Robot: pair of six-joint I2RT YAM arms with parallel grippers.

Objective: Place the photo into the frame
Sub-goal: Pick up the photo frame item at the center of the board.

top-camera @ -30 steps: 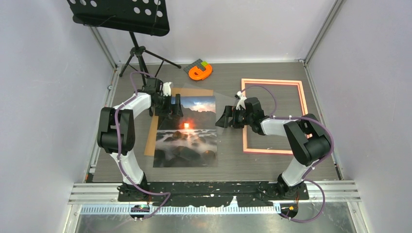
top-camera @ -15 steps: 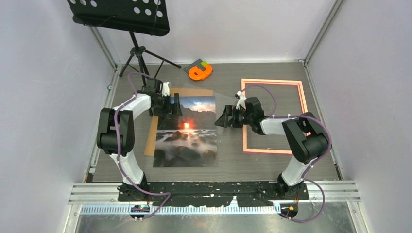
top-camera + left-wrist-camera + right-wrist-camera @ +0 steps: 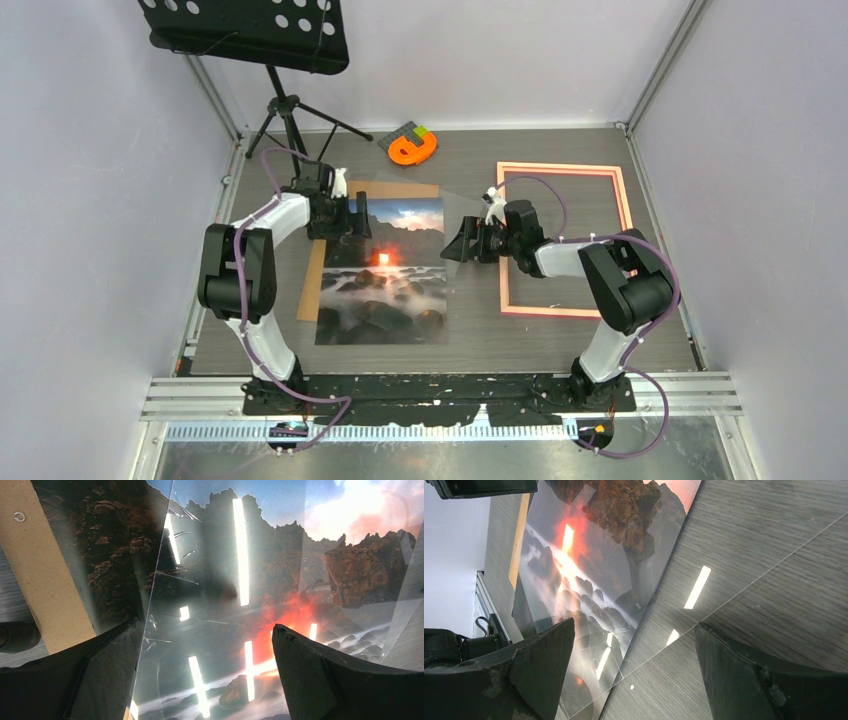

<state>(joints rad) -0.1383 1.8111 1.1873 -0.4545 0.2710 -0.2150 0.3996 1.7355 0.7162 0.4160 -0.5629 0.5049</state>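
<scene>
Two claws stand with their jaws wide apart and nothing between them. The left gripper (image 3: 342, 217) hovers at the photo's (image 3: 385, 290) far-left corner, and the right gripper (image 3: 463, 243) sits at its right edge. The photo lies left of the worktop's centre on a brown backing board (image 3: 398, 187), under a glossy clear sheet (image 3: 210, 605). The frame (image 3: 560, 167) lies well apart, toward the right edge. The step in hand looks like getting hold of the print. The next move calls for pinching its thin edge alone, without catching the sheet or board.
</scene>
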